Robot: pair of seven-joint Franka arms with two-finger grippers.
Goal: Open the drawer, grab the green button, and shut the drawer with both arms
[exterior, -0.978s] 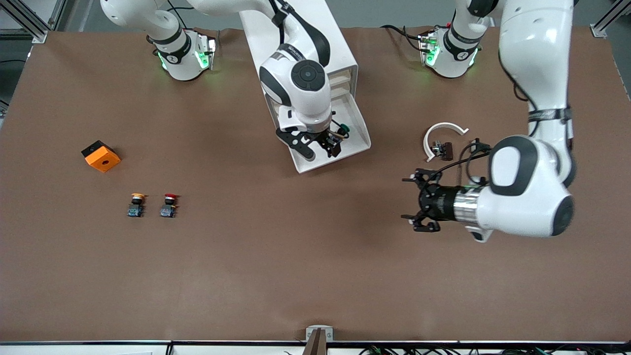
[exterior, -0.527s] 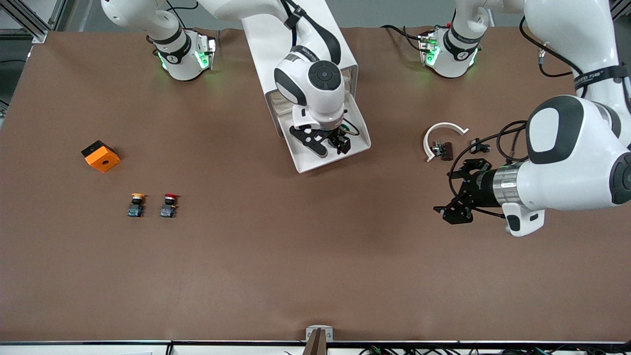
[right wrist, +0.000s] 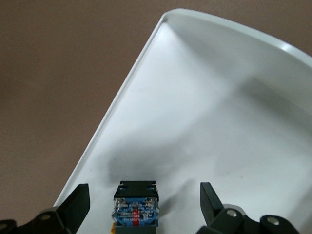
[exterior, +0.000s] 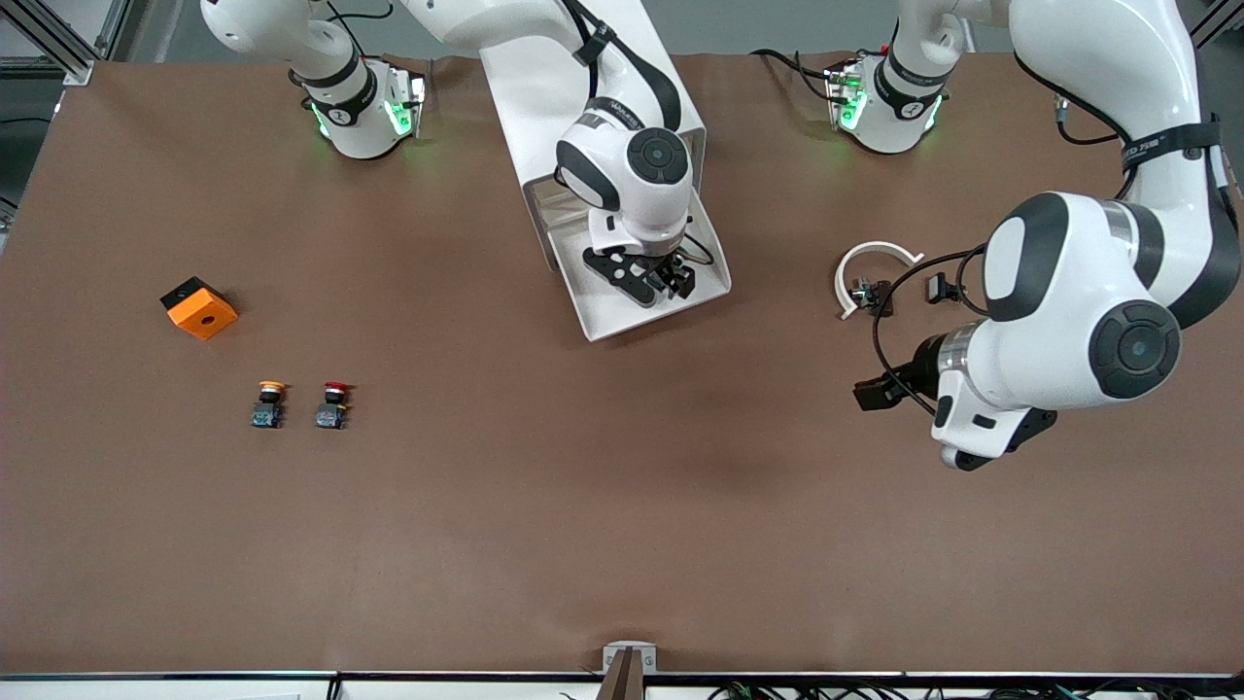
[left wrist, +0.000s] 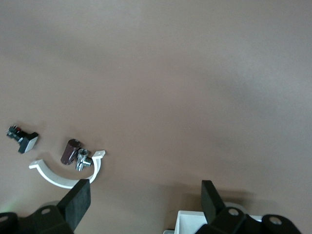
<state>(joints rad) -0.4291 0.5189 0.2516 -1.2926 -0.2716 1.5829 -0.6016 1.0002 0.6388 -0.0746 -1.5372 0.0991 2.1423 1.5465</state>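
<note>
Drawer (exterior: 671, 309) is standing pulled out of the cabinet (exterior: 544, 87). My right fingers (right wrist: 144, 204), spread open, are hanging inside it, straddling the button (right wrist: 136, 204) that is lying near the tray's side wall, seemingly so I can close on it. My left fingers (left wrist: 146, 204) are still moving, open, over bare desk (exterior: 583, 506) beside a white curved clip (left wrist: 63, 175), leaving room around the drawer.
</note>
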